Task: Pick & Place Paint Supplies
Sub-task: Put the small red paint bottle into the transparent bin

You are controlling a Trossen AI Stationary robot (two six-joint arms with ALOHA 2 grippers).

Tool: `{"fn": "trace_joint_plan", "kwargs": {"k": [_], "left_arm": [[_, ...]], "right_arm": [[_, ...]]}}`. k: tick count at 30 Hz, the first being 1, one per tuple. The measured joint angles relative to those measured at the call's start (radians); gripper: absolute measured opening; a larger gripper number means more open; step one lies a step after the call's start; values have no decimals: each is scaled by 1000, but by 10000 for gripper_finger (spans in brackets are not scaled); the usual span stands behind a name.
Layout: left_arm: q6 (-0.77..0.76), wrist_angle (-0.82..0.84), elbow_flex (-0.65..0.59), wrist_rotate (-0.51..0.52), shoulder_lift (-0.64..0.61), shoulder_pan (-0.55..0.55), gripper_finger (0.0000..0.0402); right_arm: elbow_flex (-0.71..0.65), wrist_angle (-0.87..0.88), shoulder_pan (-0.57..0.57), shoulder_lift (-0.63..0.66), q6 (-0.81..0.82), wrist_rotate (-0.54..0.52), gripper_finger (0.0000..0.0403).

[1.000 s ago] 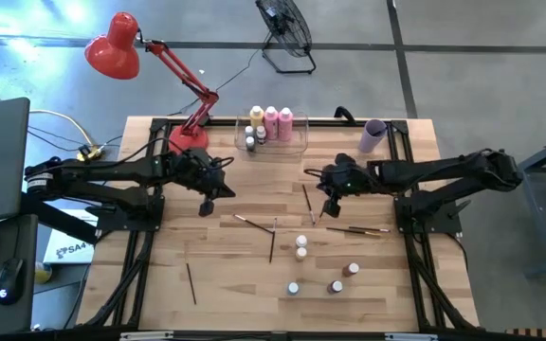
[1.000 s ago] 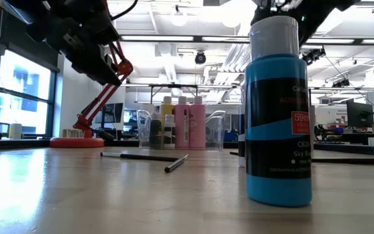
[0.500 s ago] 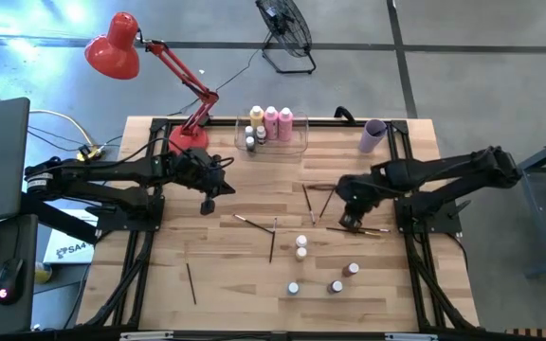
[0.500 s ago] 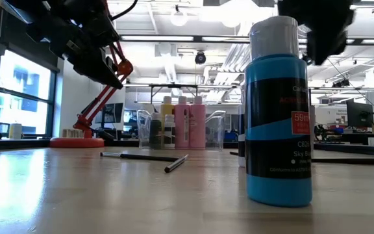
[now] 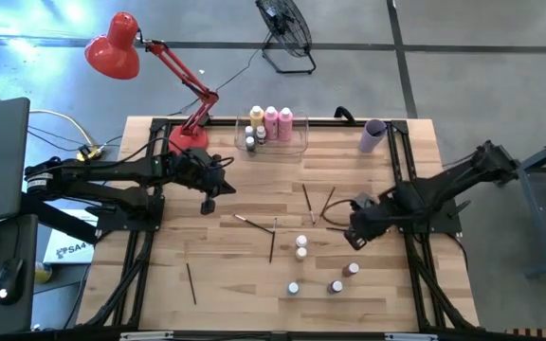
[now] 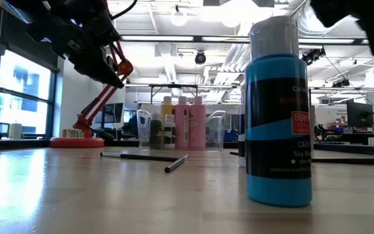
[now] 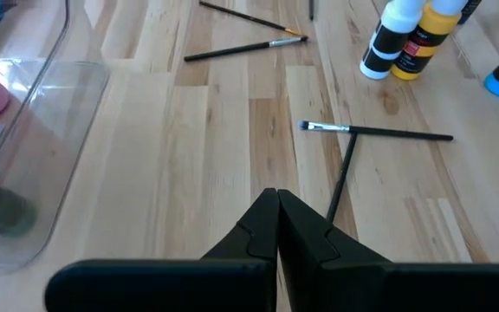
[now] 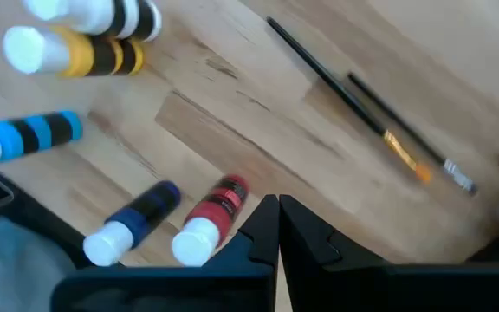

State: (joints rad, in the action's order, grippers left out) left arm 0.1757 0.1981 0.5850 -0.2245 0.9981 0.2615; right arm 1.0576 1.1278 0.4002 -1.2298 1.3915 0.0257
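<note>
The right gripper (image 5: pixel 354 238), fingers pressed together and empty, hangs just right of the small paint bottles (image 5: pixel 301 247). The left gripper (image 5: pixel 207 206), likewise closed, waits left of the paintbrushes (image 5: pixel 273 232).

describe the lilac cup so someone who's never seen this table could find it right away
From above, start at the clear bin of tall paint bottles at the table's far edge. Move along that edge toward the right arm's side, near the corner. The lilac cup lies there alone, the only pale purple thing, and much wider than any of the small bottles.
</note>
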Motion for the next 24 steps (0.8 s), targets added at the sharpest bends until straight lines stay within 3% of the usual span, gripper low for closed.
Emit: {"fn": "trace_joint_plan", "kwargs": {"k": [5,8,12,24], "left_arm": [[2,-42,0,3,0,0,0],[3,-51,0,20,0,0,0],[4,-50,0,59,0,0,0],[35,-49,0,115,0,0,0]], "right_arm": [[0,63,102,-23,238,-13,2],[0,91,123,-52,340,93,2],[0,50,125,-79,341,188,2],[0,-10,121,-82,278,38,15]]}}
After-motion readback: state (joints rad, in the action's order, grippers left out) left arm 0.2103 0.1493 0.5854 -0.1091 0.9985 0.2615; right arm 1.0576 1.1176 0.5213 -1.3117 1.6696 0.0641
